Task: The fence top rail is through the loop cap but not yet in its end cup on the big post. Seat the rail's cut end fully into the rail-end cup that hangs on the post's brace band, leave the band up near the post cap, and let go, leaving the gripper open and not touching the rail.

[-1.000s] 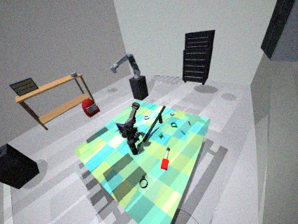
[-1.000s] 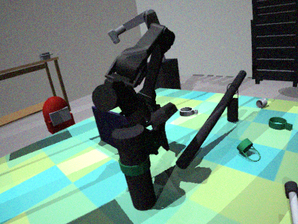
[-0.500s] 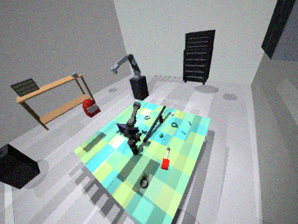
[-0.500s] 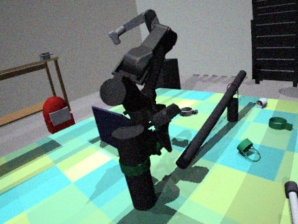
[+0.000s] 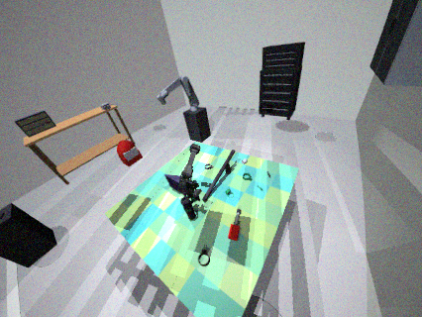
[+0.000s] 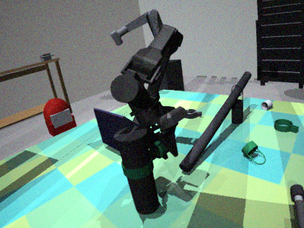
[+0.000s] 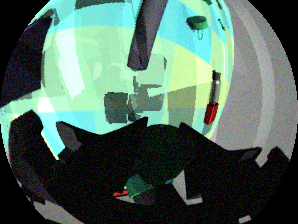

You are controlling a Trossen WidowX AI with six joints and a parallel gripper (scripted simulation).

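Note:
The big dark post [image 6: 143, 192] [image 5: 190, 212] stands upright on the checked mat [image 6: 228, 199], with a green brace band [image 6: 137, 173] around it a little below its cap. My gripper [image 6: 162, 147] [image 5: 190, 190] reaches down right beside the post top. It is shut on a small green part, which looks like the rail-end cup [image 6: 159, 149] [image 7: 139, 185]. The dark grey rail [image 6: 214, 122] [image 5: 220, 174] [image 7: 149, 19] slants to the right of the post. Its upper part passes the short post with the loop cap [image 6: 237, 110], and its lower cut end [image 6: 186, 164] rests on the mat, apart from the cup.
A purple panel [image 6: 107, 126] stands behind the post. Loose green bands [image 6: 285, 125] [image 6: 251, 149], a white cap [image 6: 265, 104], a red-handled tool [image 5: 235, 229] [image 7: 213, 111] and a black ring [image 5: 204, 258] lie on the mat. A second arm [image 5: 183, 91], a wooden bench [image 5: 74, 134] and a black cabinet [image 5: 281, 79] stand off the mat.

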